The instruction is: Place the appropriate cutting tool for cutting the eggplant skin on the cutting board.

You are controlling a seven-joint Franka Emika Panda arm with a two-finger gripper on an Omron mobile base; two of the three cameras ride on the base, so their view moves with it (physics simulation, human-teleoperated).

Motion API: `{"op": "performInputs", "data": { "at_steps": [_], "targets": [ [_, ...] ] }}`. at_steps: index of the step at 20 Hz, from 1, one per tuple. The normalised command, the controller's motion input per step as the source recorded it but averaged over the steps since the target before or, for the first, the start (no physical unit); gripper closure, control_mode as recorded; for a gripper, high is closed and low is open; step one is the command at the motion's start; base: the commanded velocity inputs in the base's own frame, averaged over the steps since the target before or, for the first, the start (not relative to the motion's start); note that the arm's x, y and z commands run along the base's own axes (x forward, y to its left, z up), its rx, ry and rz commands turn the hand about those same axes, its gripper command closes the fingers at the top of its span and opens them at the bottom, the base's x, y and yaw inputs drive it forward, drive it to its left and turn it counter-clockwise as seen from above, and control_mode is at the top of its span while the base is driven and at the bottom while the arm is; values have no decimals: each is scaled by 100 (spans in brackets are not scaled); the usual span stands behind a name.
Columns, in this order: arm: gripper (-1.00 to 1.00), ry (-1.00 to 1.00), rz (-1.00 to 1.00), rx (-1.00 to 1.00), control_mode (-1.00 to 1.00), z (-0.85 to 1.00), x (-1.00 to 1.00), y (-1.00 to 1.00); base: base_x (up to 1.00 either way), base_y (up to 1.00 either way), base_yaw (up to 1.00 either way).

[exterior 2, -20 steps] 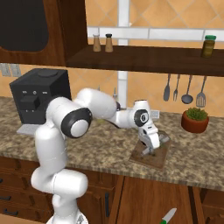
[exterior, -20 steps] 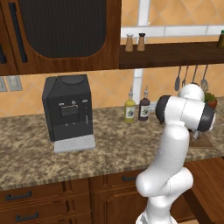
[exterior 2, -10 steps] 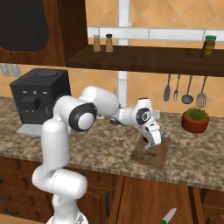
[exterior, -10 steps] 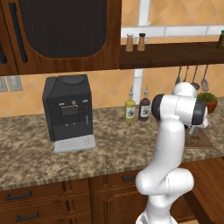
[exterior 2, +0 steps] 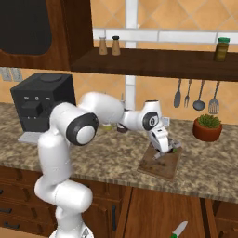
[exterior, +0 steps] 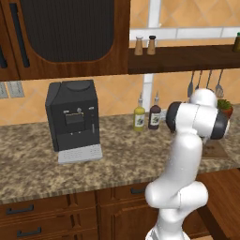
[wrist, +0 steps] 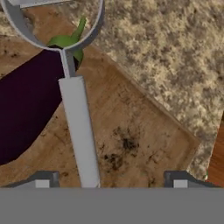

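the arm (exterior 2: 69,153) is glossy white, built of rounded, bulbous segments stacked on a swollen base. dark grey discs cap its joints, one on the big shoulder ball and one on the wrist. the gripper (exterior 2: 168,148) is a white block ending in small dark grey fingertips (wrist: 43,178).

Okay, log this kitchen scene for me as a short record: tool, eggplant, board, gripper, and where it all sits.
tool: grey peeler with a loop head, its handle over the board
eggplant: dark purple eggplant on the board, its green stem end at the peeler's head
board: brown cutting board on the speckled counter
gripper: gripper low over the board, open, fingers clear of the handle
nearby: potted plant beyond the board; coffee machine further along the counter
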Motion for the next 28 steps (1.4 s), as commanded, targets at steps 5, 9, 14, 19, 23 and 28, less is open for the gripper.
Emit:
{"op": "performInputs", "data": {
  "at_steps": [5, 9, 14, 19, 23, 28],
  "targets": [
    [-100, -3, 0, -2, -100, 79, -78, 16, 0, 0, 0],
    [-100, -7, 0, -2, -100, 47, -90, 20, 0, 0, 0],
    [-100, -12, 0, -2, -100, 36, -96, 32, 0, 0, 0],
    [-100, -3, 0, 0, -100, 56, -94, 30, 0, 0, 0],
    [-100, -1, 0, -3, -100, 66, -76, 23, 0, 0, 0],
    [-100, 0, 0, -5, -100, 78, -77, 5, 0, 0, 0]
  ]
}}
